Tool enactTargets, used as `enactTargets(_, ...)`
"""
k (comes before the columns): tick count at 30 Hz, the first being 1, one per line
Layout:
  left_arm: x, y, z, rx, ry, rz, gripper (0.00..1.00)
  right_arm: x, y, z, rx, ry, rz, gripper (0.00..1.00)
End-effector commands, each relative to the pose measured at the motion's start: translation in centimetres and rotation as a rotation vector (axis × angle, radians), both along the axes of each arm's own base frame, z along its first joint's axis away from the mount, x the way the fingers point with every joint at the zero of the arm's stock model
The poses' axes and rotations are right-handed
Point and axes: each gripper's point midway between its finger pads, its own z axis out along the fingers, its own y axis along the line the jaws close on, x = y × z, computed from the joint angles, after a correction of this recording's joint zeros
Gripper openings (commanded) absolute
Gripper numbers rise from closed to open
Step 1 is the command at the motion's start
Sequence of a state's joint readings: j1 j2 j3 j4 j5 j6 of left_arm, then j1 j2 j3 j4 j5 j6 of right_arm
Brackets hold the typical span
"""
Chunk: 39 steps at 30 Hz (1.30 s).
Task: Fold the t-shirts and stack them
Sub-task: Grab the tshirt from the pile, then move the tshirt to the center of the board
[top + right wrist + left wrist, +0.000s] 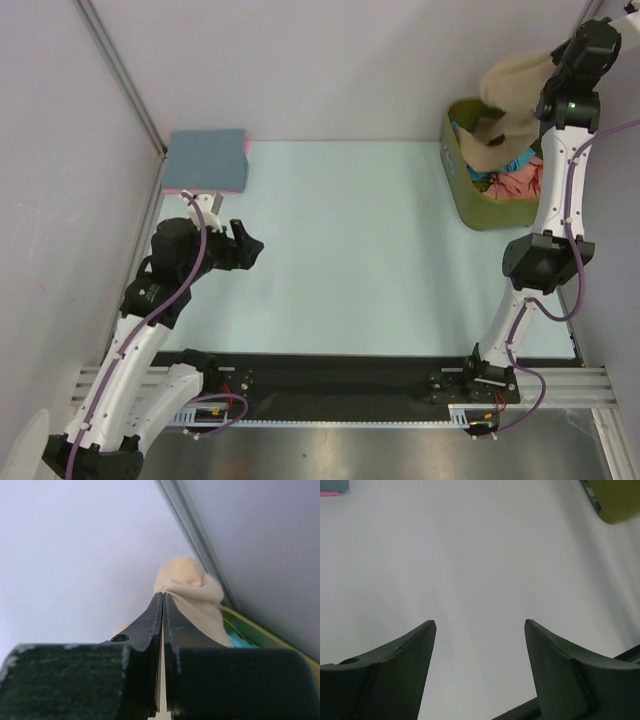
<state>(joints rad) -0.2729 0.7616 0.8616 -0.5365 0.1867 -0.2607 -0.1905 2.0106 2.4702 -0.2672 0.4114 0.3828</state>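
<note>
A tan t-shirt [510,95] hangs bunched above the olive-green bin [470,205] at the back right, and my right gripper [557,62] is shut on its cloth. From the right wrist the tan t-shirt [192,587] bulges just past the closed fingertips of the right gripper [163,594]. Pink and teal t-shirts [515,178] lie crumpled inside the bin. A folded slate blue t-shirt [207,158] rests at the back left on a pink one whose edge peeks out. My left gripper [252,243] hovers open over the table, nothing between its fingers [410,655].
The pale table [350,250] spreads between the two arms. Grey walls and a metal post [120,75] close in the back and left. A corner of the bin [615,500] shows at the top right of the left wrist view.
</note>
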Motion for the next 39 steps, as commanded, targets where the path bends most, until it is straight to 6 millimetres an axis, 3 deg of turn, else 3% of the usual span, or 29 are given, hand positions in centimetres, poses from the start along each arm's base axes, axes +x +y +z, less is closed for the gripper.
enactTargets(1,-0.9,0.1,2.2,-0.007,-0.050,-0.006,0.77,2.0,-0.9,-6.1,0.070,0.160,0.001,0.00)
enactTargets(4,-1.8,0.3,2.2,-0.015,-0.039,-0.006,0.76,1.1,-0.6,-0.5,0.008,0.012,0.014,0.00)
enactTargets(6,-2.3,0.4,2.2,-0.023,-0.037,-0.005,0.76,-1.0,-0.6,4.6,-0.011,-0.129,0.013,0.00)
enactTargets(9,-2.8,0.4,2.7,-0.031,-0.040,-0.007,0.75,-3.4,-0.2,8.7,-0.008,-0.265,0.029,0.00)
enactTargets(11,-3.1,0.4,2.9,-0.036,-0.039,-0.008,0.75,-6.5,1.5,13.0,-0.004,-0.403,0.087,0.00)
enactTargets(13,-3.5,0.4,3.2,-0.045,-0.043,-0.008,0.75,-8.4,3.4,15.5,-0.004,-0.472,0.143,0.00)
enactTargets(16,-4.0,0.5,3.5,-0.055,-0.046,-0.006,0.75,-10.9,7.1,18.5,-0.002,-0.551,0.244,0.00)
enactTargets(17,-4.1,0.5,3.5,-0.059,-0.039,-0.004,0.74,-12.6,8.7,20.0,-0.022,-0.582,0.288,0.00)
enactTargets(21,-4.7,0.7,3.9,-0.074,-0.043,0.005,0.74,-16.7,14.5,22.3,-0.015,-0.626,0.437,0.00)
enactTargets(22,-4.8,0.7,4.0,-0.079,-0.044,0.007,0.74,-15.8,17.2,21.1,0.020,-0.588,0.518,0.00)
enactTargets(23,-5.0,0.7,4.0,-0.090,-0.041,0.008,0.74,-17.0,18.9,21.2,0.052,-0.586,0.591,0.00)
enactTargets(25,-5.2,0.5,4.1,-0.105,-0.039,0.006,0.74,-16.7,22.6,19.3,0.095,-0.516,0.716,0.00)
enactTargets(26,-5.4,0.5,4.2,-0.117,-0.034,0.010,0.74,-15.3,26.7,16.1,0.139,-0.415,0.816,0.00)
enactTargets(28,-5.6,0.4,4.2,-0.130,-0.026,0.011,0.74,-15.7,30.9,12.7,0.197,-0.313,0.942,0.00)
enactTargets(29,-5.7,0.4,4.1,-0.142,-0.016,0.015,0.74,-14.5,34.9,7.3,0.229,-0.170,1.025,0.00)
enactTargets(30,-5.8,0.4,4.2,-0.147,-0.015,0.019,0.75,-14.8,36.7,5.1,0.268,-0.100,1.089,0.12)
enactTargets(33,-5.9,1.0,3.9,-0.149,0.010,0.065,0.78,-15.6,43.0,-6.5,0.316,0.293,1.258,0.57)
enactTargets(34,-5.9,1.1,3.7,-0.148,0.022,0.075,0.79,-16.8,44.7,-9.6,0.307,0.410,1.339,0.64)
enactTargets(35,-6.1,1.2,3.3,-0.146,0.046,0.089,0.80,-18.6,45.7,-14.6,0.311,0.611,1.356,0.73)
enactTargets(36,-5.9,1.3,2.8,-0.141,0.072,0.103,0.80,-19.5,45.8,-17.5,0.298,0.717,1.360,0.77)
enactTargets(38,-6.0,1.2,1.9,-0.138,0.124,0.105,0.79,-21.4,44.0,-22.2,0.236,0.896,1.311,0.79)
enactTargets(39,-6.0,1.0,1.5,-0.141,0.144,0.102,0.78,-22.6,42.8,-25.8,0.215,0.993,1.277,0.80)
